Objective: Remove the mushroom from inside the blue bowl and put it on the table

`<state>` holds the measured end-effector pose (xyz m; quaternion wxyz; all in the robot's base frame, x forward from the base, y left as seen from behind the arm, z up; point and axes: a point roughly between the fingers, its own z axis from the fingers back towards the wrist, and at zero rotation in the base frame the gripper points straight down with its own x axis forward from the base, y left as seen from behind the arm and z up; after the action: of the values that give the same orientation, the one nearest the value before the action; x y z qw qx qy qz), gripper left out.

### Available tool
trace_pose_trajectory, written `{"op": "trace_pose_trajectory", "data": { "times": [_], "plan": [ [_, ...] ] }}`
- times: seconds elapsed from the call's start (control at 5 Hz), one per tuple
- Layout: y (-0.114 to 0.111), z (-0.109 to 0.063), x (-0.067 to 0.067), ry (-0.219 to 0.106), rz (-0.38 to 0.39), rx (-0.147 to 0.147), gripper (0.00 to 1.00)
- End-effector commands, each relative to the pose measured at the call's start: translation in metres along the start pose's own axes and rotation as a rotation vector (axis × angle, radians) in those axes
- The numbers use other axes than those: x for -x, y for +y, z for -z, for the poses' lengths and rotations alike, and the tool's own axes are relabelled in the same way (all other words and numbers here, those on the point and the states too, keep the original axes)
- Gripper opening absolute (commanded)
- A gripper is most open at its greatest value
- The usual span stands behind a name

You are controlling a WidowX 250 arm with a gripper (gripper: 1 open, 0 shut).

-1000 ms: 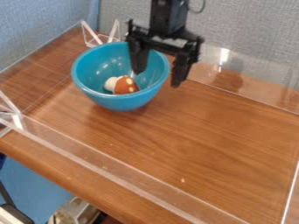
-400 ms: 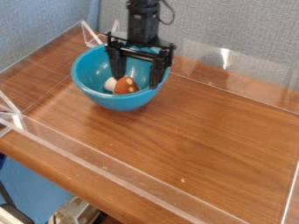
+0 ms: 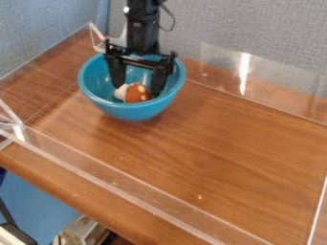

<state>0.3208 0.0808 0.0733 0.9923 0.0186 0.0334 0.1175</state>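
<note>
I'm hovering the gripper with its jaws spread wide and gripping nothing right over the mushroom, which is sitting inside the blue bowl near the table's far left corner, so grasping, lifting and placing are all remaining.

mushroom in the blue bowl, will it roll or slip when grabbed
The mushroom has a rounded cap, so it may roll on the curved inside of the blue bowl. It looks smooth, so it could slip. Being small, it is probably light.
</note>
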Motion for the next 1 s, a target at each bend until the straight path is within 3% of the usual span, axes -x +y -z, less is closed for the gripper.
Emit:
{"op": "trace_pose_trajectory", "data": {
  "times": [0.0, 0.2, 0.8],
  "plan": [
    [0.005, -0.013, -0.011, -0.039, 0.032, -0.010, 1.00],
    [0.004, -0.013, -0.018, -0.039, 0.076, -0.015, 1.00],
    [0.009, -0.004, -0.026, -0.038, 0.073, -0.024, 1.00]
  ]
}}
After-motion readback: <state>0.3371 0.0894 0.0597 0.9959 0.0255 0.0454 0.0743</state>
